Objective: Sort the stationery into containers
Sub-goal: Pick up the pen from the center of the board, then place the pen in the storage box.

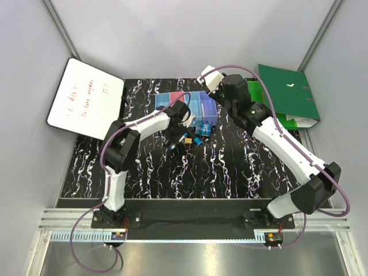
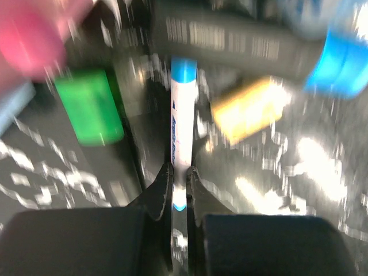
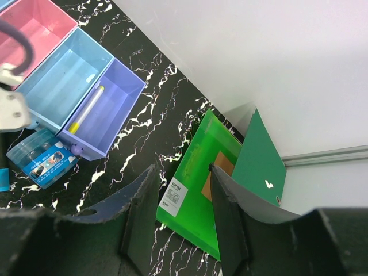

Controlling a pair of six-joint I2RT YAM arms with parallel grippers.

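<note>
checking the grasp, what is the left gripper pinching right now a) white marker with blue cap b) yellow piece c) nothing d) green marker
a: in the left wrist view the left gripper is shut on the end of the white marker with the blue cap.

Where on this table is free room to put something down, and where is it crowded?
Free: the wide strip of table between its near edge and the stationery; also the back-left patch between whiteboard and containers. Crowded: just before the containers, where the stationery lies and the left end effector grips a white marker.
</note>
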